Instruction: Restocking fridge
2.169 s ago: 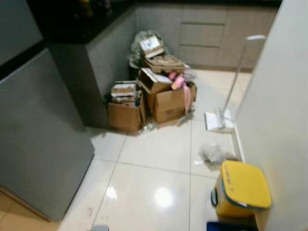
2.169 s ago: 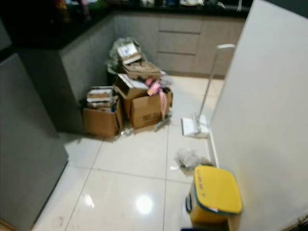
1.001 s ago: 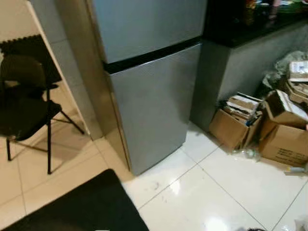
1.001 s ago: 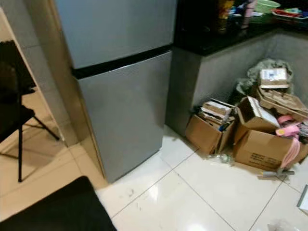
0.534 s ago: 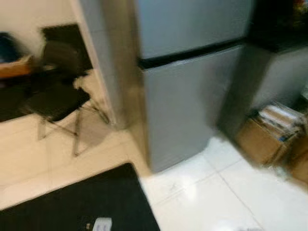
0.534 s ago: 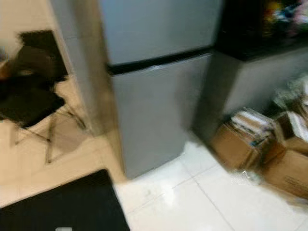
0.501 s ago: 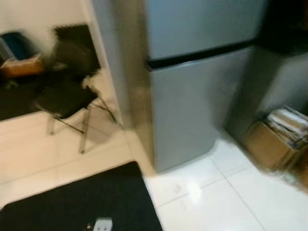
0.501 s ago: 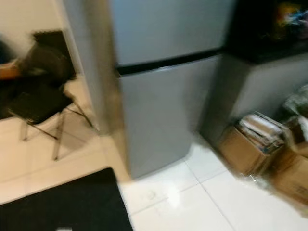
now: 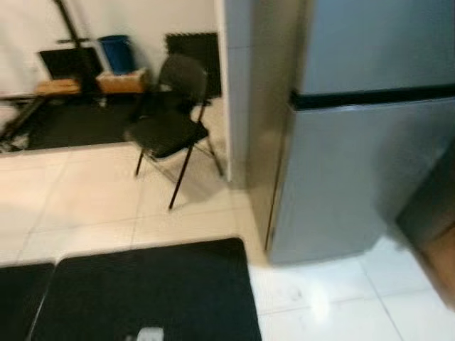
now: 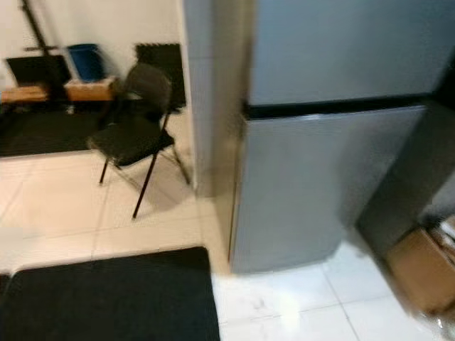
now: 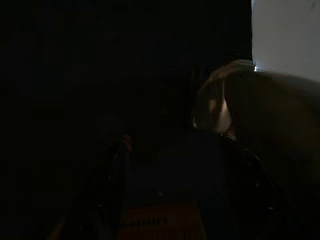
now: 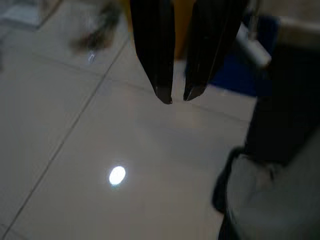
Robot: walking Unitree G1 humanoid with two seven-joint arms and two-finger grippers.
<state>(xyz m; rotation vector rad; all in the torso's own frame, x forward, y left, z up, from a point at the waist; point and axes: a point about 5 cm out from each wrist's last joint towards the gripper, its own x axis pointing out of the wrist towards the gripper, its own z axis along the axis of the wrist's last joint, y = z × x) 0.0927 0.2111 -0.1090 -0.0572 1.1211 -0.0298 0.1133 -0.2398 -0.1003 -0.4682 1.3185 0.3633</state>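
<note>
While the fridge [image 9: 362,170] stands shut on pale tiles [image 9: 92,206], the right tool [image 12: 174,97] hangs nearly closed, empty.

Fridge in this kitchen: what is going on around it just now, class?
Nothing is being handled yet. The two-door grey fridge stands shut, with a black folding chair to its left and a black floor mat in front. The right gripper hangs above the pale tiled floor, its fingers nearly together and holding nothing. The left wrist view is too dark to read.
</note>
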